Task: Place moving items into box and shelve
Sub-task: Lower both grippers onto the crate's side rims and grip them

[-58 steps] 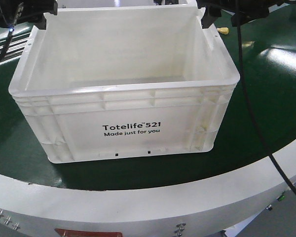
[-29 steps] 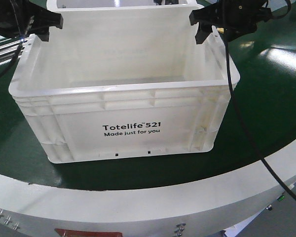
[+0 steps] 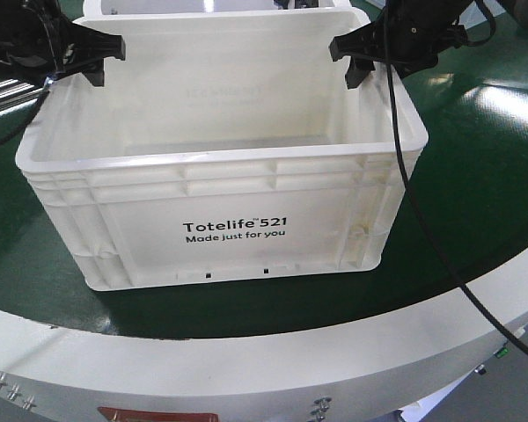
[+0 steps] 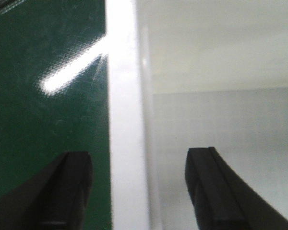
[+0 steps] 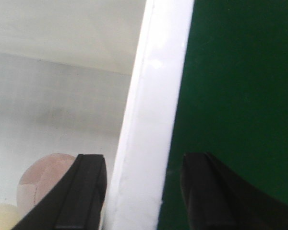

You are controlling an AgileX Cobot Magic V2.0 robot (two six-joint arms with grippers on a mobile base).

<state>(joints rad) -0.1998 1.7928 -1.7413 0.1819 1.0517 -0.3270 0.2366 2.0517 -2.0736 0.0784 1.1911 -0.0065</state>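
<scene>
i see the white totelife crate sitting on the green table. my left gripper is wide open astride the crate's left rim, gripping nothing. my right gripper straddles the right rim, also open and empty. a pinkish-beige lump and a pale yellow lump lie side by side inside by the right wall.
</scene>
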